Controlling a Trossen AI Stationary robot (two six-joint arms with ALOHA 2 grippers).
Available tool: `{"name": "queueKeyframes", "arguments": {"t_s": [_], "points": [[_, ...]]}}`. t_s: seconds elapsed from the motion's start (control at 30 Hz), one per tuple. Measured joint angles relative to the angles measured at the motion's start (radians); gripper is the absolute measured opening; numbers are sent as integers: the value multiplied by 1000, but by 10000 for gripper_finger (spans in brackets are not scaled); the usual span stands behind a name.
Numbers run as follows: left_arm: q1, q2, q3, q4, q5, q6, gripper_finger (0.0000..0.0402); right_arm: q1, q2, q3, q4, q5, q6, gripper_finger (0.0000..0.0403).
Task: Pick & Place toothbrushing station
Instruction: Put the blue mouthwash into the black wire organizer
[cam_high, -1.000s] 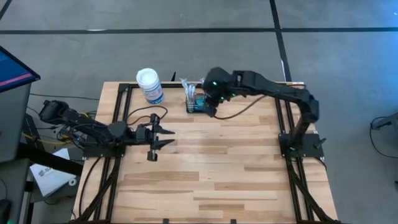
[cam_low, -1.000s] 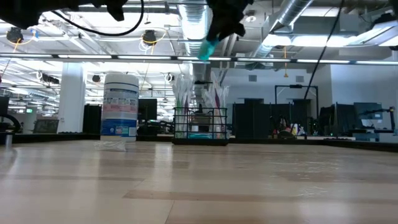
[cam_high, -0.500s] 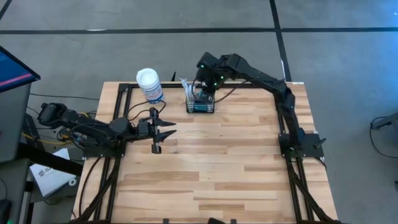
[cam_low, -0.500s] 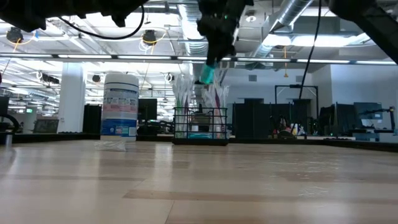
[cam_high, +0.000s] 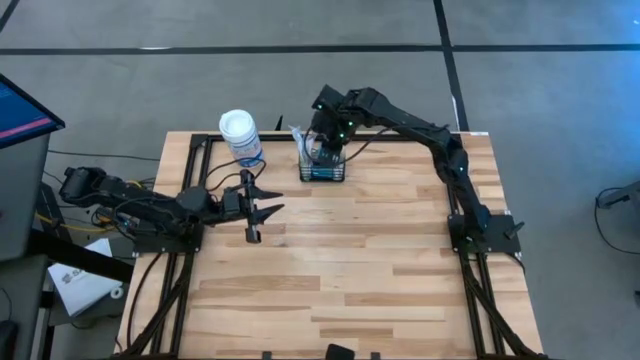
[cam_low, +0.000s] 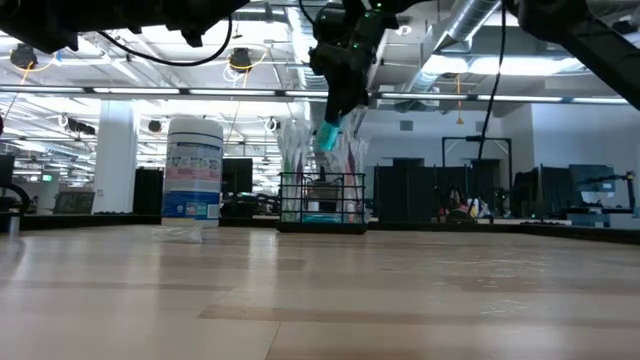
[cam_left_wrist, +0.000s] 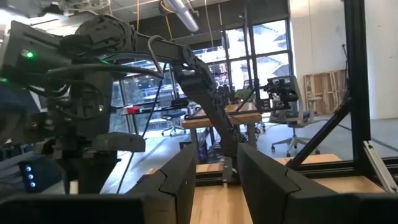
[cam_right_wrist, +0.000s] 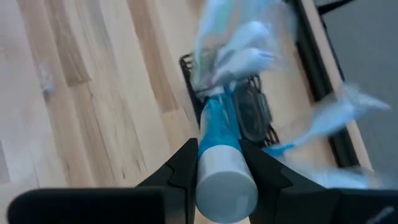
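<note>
The toothbrushing station (cam_high: 322, 167), a small black wire-mesh basket, stands near the table's far edge. Plastic-wrapped toothbrushes stick up out of it (cam_low: 322, 200). My right gripper (cam_high: 322, 140) hangs right over it, tipped steeply down, shut on a blue tube with a white end (cam_right_wrist: 219, 149). In the low view the tube's teal tip (cam_low: 328, 136) hangs above the basket's rim, among the wrapped tops. My left gripper (cam_high: 264, 210) hovers open over the table's left part, with nothing between its fingers (cam_left_wrist: 214, 180). My right gripper pinches the blue tube between its two fingers (cam_right_wrist: 184, 163), on the blue body just below the white end (cam_right_wrist: 217, 134). The fingers come from above, slanting down, and the tube lies along them. It is lifted clear, its blue end pointing down at the basket.
A round canister with a white lid and a blue label (cam_high: 241, 137) stands left of the basket, close to the far edge. Black frame rails (cam_high: 186, 190) run along the table's left and right sides. Bare wood (cam_high: 350, 260) fills the middle and the near part.
My right gripper has carried the blue tube toward the table's far left and downward, from beside the basket to right over it, and has tipped steeper. My left gripper has swung a little toward the far edge.
</note>
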Motion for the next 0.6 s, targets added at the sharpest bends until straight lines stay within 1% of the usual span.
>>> {"name": "queueKeyframes", "arguments": {"t_s": [0.27,0.6], "points": [[0,0,0,-2,0,-3,112,6,40,0,-4,-3,-23,81],[-1,0,-1,-5,5,-3,112,5,41,-1,-12,-1,-39,81]]}}
